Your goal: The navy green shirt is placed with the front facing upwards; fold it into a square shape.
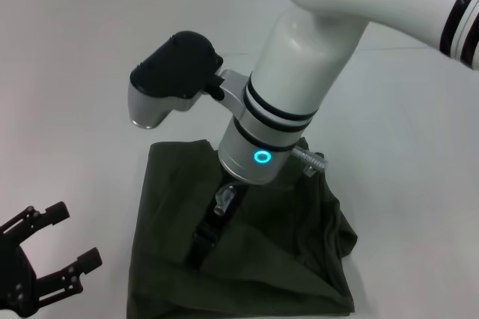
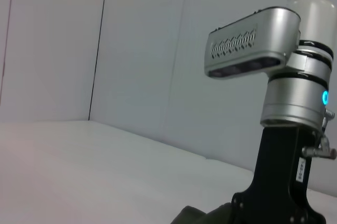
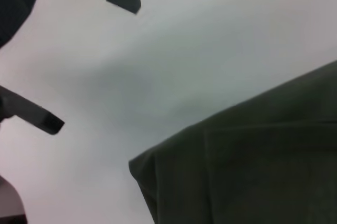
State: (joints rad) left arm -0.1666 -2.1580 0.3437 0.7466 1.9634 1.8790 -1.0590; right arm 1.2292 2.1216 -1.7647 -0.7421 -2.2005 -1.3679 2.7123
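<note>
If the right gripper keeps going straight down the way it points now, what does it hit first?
Most likely the navy green shirt: the right gripper points down at its folded top, black body already low over the cloth. Whether it touches yet is hidden by the arm. The left gripper is parked off to the side, open.

Overhead head view, two low wrist views

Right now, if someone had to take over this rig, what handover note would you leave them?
Left gripper: open, empty, off the shirt's left side near the table's front edge.
Right gripper: down over the middle of the navy green shirt; fingers hidden by the arm.
Shirt: on the white table, folded into a compact, roughly square bundle; the right side is bunched.
Done: main folds.
Left: probably tidy the right edge, then withdraw the right arm.
</note>
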